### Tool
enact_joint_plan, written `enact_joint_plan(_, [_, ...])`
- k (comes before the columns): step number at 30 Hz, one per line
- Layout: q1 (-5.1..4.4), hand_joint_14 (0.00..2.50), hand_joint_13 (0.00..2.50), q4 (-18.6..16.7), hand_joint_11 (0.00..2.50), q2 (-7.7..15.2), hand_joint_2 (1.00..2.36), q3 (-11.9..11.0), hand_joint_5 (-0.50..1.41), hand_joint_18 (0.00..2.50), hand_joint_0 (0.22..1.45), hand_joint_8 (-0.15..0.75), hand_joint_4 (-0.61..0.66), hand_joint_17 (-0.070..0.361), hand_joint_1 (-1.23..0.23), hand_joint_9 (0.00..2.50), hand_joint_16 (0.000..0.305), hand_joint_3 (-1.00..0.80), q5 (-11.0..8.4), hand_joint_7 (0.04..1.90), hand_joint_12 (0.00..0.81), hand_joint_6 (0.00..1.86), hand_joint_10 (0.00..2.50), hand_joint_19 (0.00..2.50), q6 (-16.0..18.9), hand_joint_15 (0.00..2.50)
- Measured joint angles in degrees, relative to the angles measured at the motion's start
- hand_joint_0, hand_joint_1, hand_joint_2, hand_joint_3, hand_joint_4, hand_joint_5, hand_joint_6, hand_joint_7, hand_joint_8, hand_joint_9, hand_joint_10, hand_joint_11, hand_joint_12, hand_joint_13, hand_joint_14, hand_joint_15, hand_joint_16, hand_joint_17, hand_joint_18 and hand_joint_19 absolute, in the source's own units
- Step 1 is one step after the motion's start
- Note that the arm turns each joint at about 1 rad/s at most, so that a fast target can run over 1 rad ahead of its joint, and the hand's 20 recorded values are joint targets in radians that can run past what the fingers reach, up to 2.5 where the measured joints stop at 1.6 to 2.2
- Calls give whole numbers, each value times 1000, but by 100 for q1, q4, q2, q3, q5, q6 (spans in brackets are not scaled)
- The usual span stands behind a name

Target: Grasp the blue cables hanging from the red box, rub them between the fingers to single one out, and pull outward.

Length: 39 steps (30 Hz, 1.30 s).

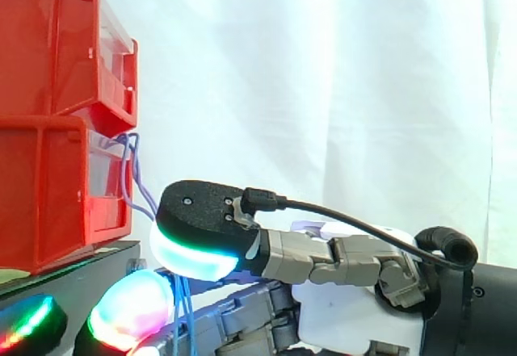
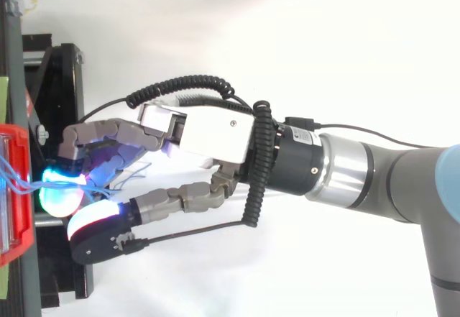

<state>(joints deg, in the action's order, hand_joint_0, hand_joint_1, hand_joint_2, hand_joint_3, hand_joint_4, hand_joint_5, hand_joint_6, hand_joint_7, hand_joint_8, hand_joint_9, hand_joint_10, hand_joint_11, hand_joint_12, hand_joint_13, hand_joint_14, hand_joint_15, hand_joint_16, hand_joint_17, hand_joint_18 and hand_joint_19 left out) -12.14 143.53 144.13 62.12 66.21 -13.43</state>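
Observation:
Thin blue cables (image 1: 130,169) hang out of the lower red bin (image 1: 48,186) and run down behind my thumb's pad. They show again below it, next to a pink-green glowing fingertip (image 1: 129,312). My hand (image 2: 208,134) reaches in from the right, fingers curled toward the bin's front. The thumb (image 1: 202,211), black on top with a cyan-green glow beneath, lies over the cables and presses toward the finger pads under it. In the top view the blue cables (image 2: 16,177) lead from the red bin (image 2: 14,195) straight into the cyan-lit fingertips (image 2: 57,184).
A second red bin (image 1: 56,41) is stacked on the lower one. Both stand on a black stand (image 1: 73,271) close under my fingers. A white curtain hangs behind, and the robot arm (image 2: 402,180) fills the right side.

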Motion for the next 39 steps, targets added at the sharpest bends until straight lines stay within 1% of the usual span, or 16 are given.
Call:
enact_joint_plan(3, [10,13,692,22,544,-34,1009,3,-101,501,567,353,242,87,-672,909,39,-360,15,1145,367,569,13,162,-2,350])
enact_joint_plan(7, [18,13,694,140,550,-107,1009,38,-101,503,565,352,245,87,-670,910,39,-357,27,1143,366,569,15,170,-4,344])
enact_joint_plan(9, [20,13,694,195,548,-154,1009,97,-100,504,565,352,242,87,-669,911,39,-356,27,1143,366,570,13,170,-6,355])
enact_joint_plan(16, [7,13,698,243,552,-404,1011,431,-104,506,573,354,236,86,-663,916,38,-333,3,1110,365,599,13,170,-35,359])
enact_joint_plan(20, [6,13,700,255,553,-494,1011,523,-106,506,577,355,236,86,-665,919,38,-328,-2,1085,364,617,13,172,-39,354])
enact_joint_plan(26, [15,15,702,244,553,-548,1011,540,-108,508,580,355,230,86,-666,920,38,-324,-3,1055,365,635,15,172,-36,349])
enact_joint_plan(31, [-8,13,703,257,552,-575,1012,496,-113,509,580,354,225,86,-666,920,38,-309,-24,1023,365,667,15,172,-53,358])
enact_joint_plan(33, [-13,13,704,260,557,-577,1015,485,-122,512,574,356,173,86,-661,910,38,-256,-38,1036,368,691,15,168,-54,359])
enact_joint_plan(34, [-14,14,718,261,574,-577,1014,476,-145,539,575,369,181,93,-679,910,41,-207,-47,912,383,776,13,161,-52,357])
enact_joint_plan(35, [-14,14,722,262,590,-578,1014,463,-164,550,577,370,192,96,-701,906,43,-176,-52,829,389,839,15,157,-48,357])
enact_joint_plan(37, [-17,12,728,269,590,-583,1014,414,-168,569,572,380,197,101,-707,912,45,-117,-62,767,401,880,14,153,-40,353])
enact_joint_plan(39, [-21,13,733,278,601,-585,1013,384,-167,580,572,386,211,104,-708,916,46,-97,-67,759,406,887,12,146,-41,350])
